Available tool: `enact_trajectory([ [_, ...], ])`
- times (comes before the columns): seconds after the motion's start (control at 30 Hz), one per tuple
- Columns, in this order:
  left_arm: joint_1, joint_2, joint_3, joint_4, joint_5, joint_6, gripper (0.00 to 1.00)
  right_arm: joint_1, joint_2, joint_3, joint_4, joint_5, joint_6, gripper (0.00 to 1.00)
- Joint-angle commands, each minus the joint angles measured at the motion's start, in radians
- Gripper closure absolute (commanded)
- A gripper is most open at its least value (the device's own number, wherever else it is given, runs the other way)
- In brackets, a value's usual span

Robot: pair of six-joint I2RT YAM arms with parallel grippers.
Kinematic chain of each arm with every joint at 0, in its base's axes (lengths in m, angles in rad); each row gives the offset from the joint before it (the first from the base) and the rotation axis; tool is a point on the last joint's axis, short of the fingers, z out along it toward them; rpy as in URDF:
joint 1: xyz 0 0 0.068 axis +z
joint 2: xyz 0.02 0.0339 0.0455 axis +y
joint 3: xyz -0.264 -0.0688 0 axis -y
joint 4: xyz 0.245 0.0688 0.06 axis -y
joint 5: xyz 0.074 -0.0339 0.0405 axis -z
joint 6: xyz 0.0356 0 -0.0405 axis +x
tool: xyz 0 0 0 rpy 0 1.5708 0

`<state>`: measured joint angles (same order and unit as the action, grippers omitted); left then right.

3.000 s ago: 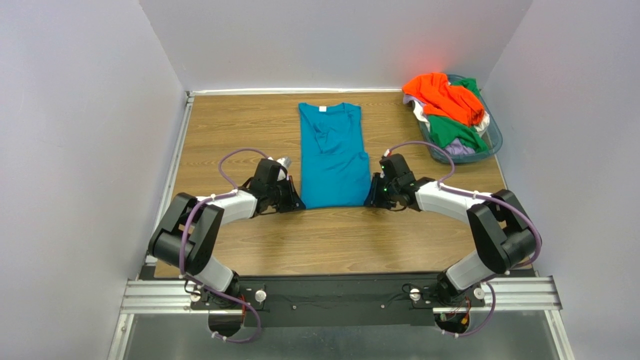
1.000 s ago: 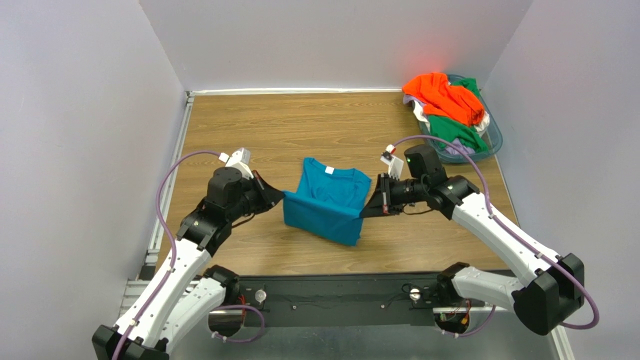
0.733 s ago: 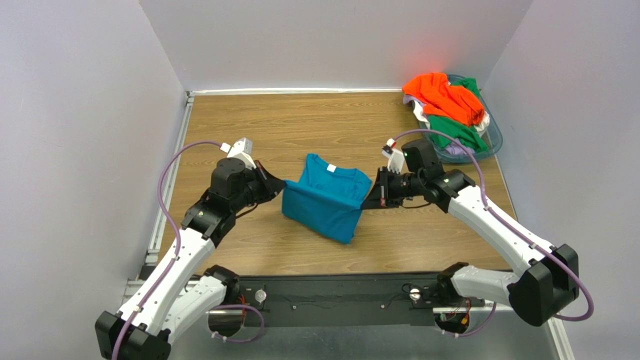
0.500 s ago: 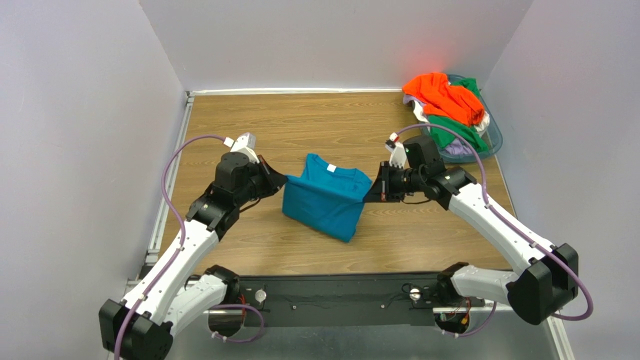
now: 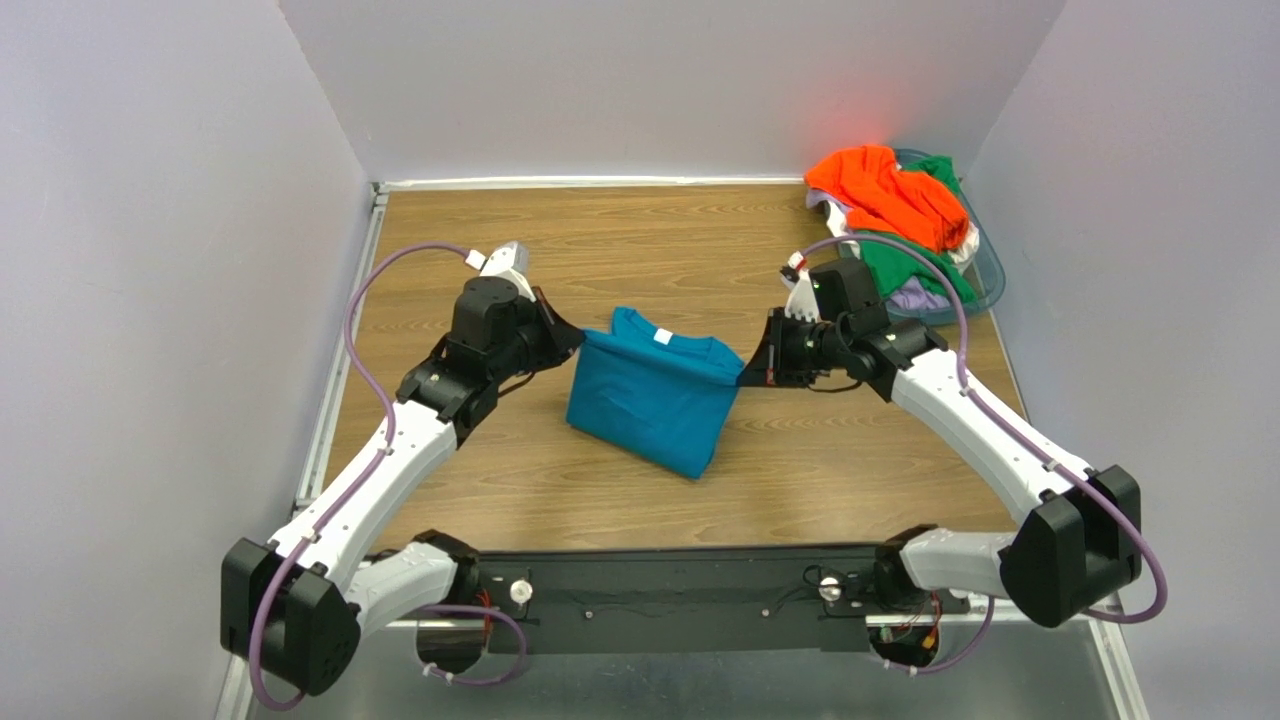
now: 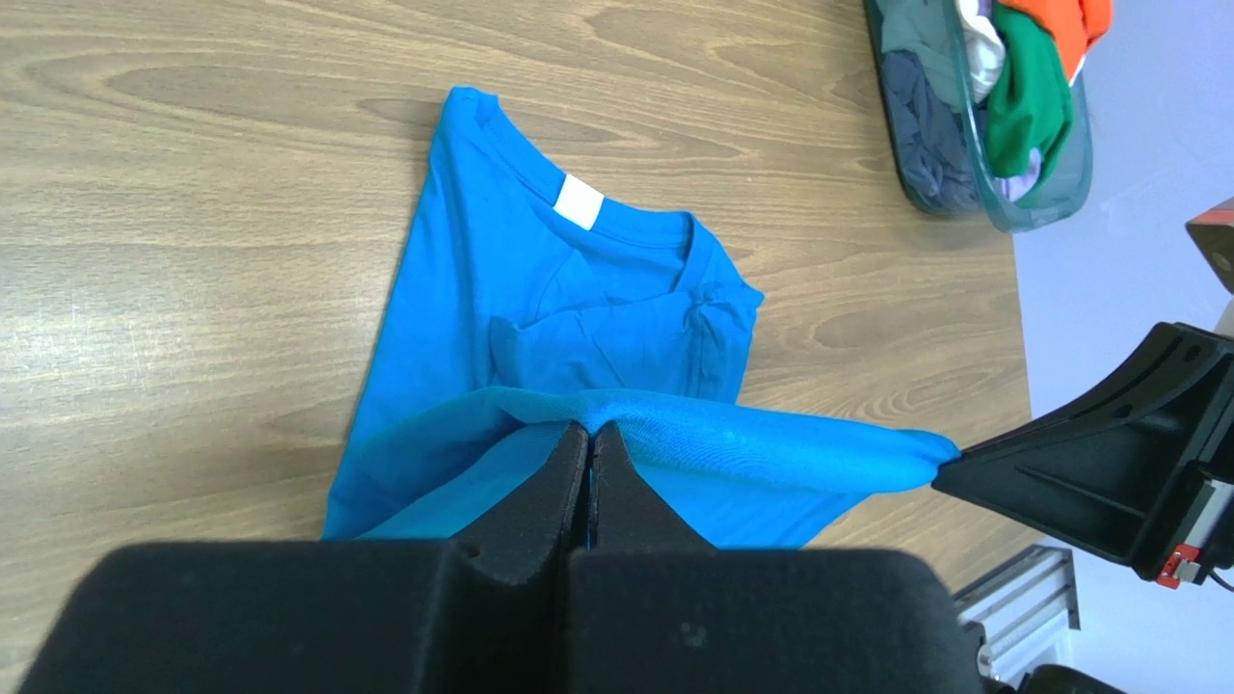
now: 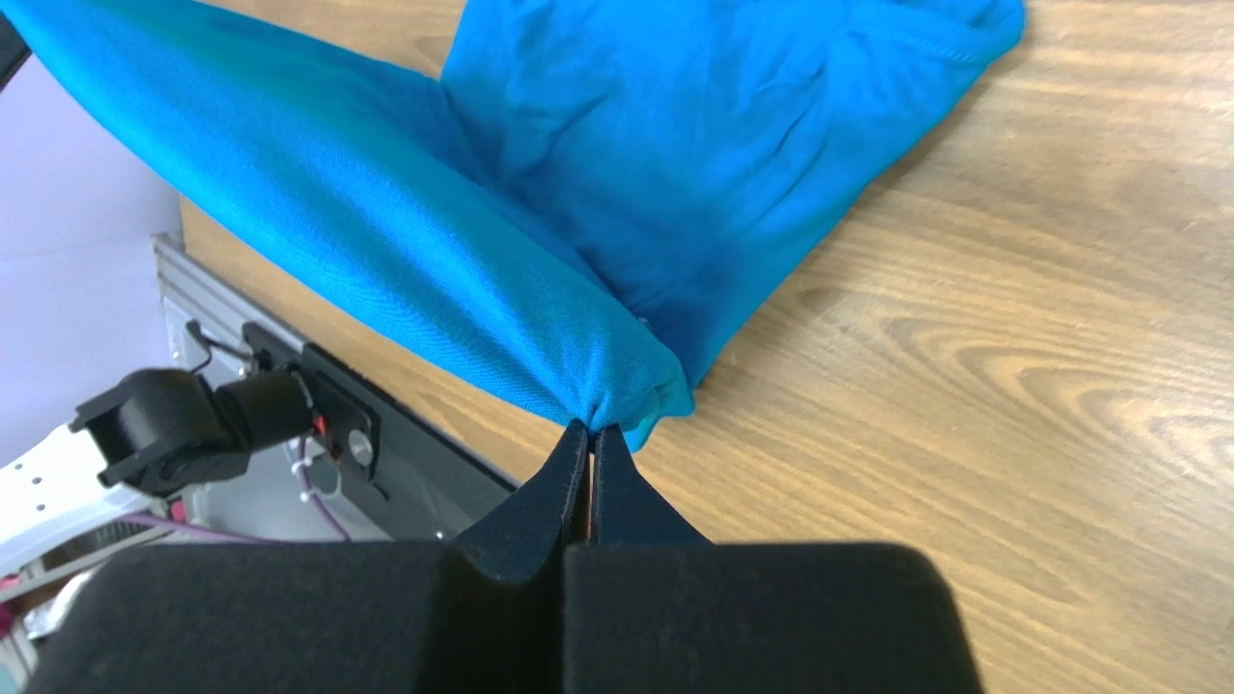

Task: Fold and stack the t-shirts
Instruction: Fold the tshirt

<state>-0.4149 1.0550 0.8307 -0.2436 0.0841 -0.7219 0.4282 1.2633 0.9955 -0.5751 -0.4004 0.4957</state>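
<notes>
The teal shirt [image 5: 654, 398] sits well left of the basket [image 5: 989, 282] and nearer the arms, its long axis running near to far, with the collar and white label [image 5: 663, 339] at the far end. Its near hem is held up off the table [image 5: 842, 465] and stretched crosswise. The left gripper [image 5: 559, 342] is pinched on the hem corner away from the basket, and the right gripper [image 5: 748, 375] is pinched on the corner toward it.
</notes>
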Motion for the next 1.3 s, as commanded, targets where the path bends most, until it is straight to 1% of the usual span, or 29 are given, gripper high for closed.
enact_trajectory([
  [0.0, 0.007, 0.040, 0.038, 0.059, -0.064, 0.032, 1.00, -0.023, 0.031, 0.022, 0.004, 0.069, -0.036, 0.99],
  [0.23, 0.013, 0.121, 0.061, 0.102, -0.075, 0.042, 1.00, -0.054, 0.057, 0.023, 0.035, 0.089, -0.042, 0.99],
  [0.43, 0.024, 0.204, 0.085, 0.118, -0.076, 0.049, 1.00, -0.078, 0.091, 0.023, 0.075, 0.068, -0.040, 0.99],
  [0.7, 0.042, 0.266, 0.102, 0.135, -0.075, 0.055, 1.00, -0.095, 0.182, 0.052, 0.139, 0.031, -0.043, 0.99],
  [0.73, 0.044, 0.273, 0.100, 0.139, -0.105, 0.055, 1.00, -0.097, 0.189, 0.057, 0.142, 0.028, -0.043, 0.99],
  [0.87, 0.050, 0.318, 0.119, 0.148, -0.098, 0.065, 1.00, -0.109, 0.228, 0.069, 0.150, 0.038, -0.019, 0.99],
  [1.0, 0.054, 0.379, 0.143, 0.148, -0.092, 0.070, 1.00, -0.117, 0.252, 0.069, 0.169, 0.025, -0.028, 0.99],
  [1.27, 0.060, 0.451, 0.165, 0.156, -0.099, 0.070, 1.00, -0.126, 0.350, 0.100, 0.190, 0.009, -0.039, 0.98],
])
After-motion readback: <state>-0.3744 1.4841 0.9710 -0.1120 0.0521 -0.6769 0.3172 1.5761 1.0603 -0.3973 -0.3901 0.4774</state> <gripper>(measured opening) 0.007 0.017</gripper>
